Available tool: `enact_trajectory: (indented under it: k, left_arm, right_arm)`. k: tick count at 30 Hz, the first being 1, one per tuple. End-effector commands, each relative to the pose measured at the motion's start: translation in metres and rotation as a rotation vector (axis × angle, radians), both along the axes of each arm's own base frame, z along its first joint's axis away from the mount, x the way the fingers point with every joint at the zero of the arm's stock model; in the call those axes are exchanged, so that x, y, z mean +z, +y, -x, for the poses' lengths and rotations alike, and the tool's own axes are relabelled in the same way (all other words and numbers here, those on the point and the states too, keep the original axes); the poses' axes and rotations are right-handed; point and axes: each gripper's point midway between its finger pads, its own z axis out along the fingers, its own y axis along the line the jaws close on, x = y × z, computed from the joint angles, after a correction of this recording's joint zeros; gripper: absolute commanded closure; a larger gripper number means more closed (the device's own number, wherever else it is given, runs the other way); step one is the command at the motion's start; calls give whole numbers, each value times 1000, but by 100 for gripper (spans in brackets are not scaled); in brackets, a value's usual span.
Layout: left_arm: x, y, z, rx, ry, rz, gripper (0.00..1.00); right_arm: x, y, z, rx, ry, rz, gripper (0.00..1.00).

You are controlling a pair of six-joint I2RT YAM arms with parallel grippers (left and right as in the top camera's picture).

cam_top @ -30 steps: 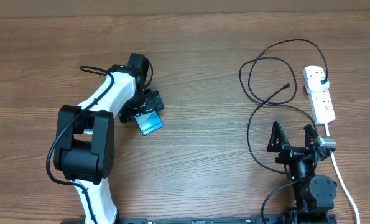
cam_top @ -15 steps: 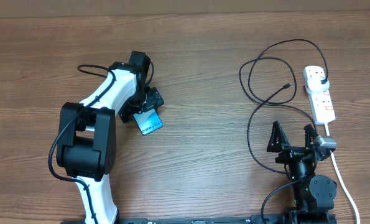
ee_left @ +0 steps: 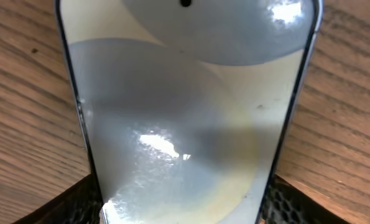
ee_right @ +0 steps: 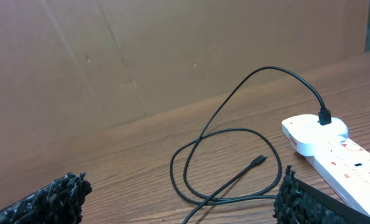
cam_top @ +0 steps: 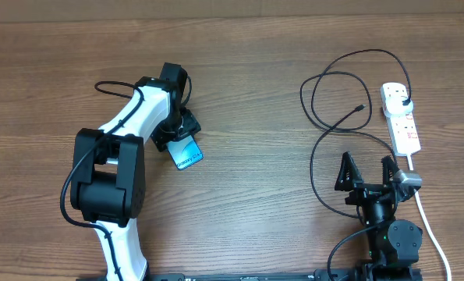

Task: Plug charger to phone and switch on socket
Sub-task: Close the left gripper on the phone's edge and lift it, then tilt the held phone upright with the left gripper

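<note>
The phone [cam_top: 187, 154] lies on the wood table with its light blue screen up. It fills the left wrist view [ee_left: 185, 106]. My left gripper [cam_top: 178, 131] is shut on the phone's far end, a finger against each long edge [ee_left: 181, 208]. The black charger cable [cam_top: 329, 109] loops on the right, its connector tip [cam_top: 360, 107] free on the table and its plug end [cam_top: 404, 102] in the white socket strip [cam_top: 403, 125]. My right gripper [cam_top: 366, 170] is open and empty, near the cable [ee_right: 234, 134], with the tip [ee_right: 258, 160] and the socket [ee_right: 340, 152] ahead of it [ee_right: 185, 199].
The socket's thick white cord [cam_top: 430, 222] runs down the right edge past the right arm's base. A brown cardboard wall [ee_right: 141, 50] stands behind the table's far edge.
The left gripper and the phone have shifted very slightly up and left. The right arm, cable and socket have not moved.
</note>
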Motion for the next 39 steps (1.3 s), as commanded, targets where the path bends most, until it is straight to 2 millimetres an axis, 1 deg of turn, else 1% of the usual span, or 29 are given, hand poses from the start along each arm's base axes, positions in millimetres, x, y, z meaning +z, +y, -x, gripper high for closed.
enact_trajectory:
  k: [1, 6, 7, 13, 16, 20, 24, 30, 39]
  left_arm:
    - [-45, -24, 32, 16, 171, 130, 31]
    - [-29, -27, 19, 6, 155, 132, 30]
    - [-21, -28, 12, -2, 145, 136, 30]
    - [10, -32, -7, -52, 112, 144, 30]
    - [26, -34, -12, -76, 106, 146, 30]
    - [40, -34, -13, -101, 113, 150, 30]
    - [44, -34, -6, -128, 142, 152, 31]
    - [46, -38, 3, -176, 175, 186, 30]
    - [52, -58, 8, -205, 186, 313, 31]
  right_arm:
    - [-1, 4, 0, 19, -6, 8, 0]
    - [-1, 4, 0, 19, -6, 8, 0]
    - [-1, 4, 0, 19, -6, 8, 0]
    - [-1, 4, 0, 19, -6, 8, 0]
    - [-1, 4, 0, 19, -6, 8, 0]
    - [-1, 4, 0, 19, -6, 8, 0]
    - [-1, 4, 0, 19, -6, 8, 0]
    - [-1, 4, 0, 19, -6, 8, 0]
    - [-1, 4, 0, 19, -6, 8, 0]
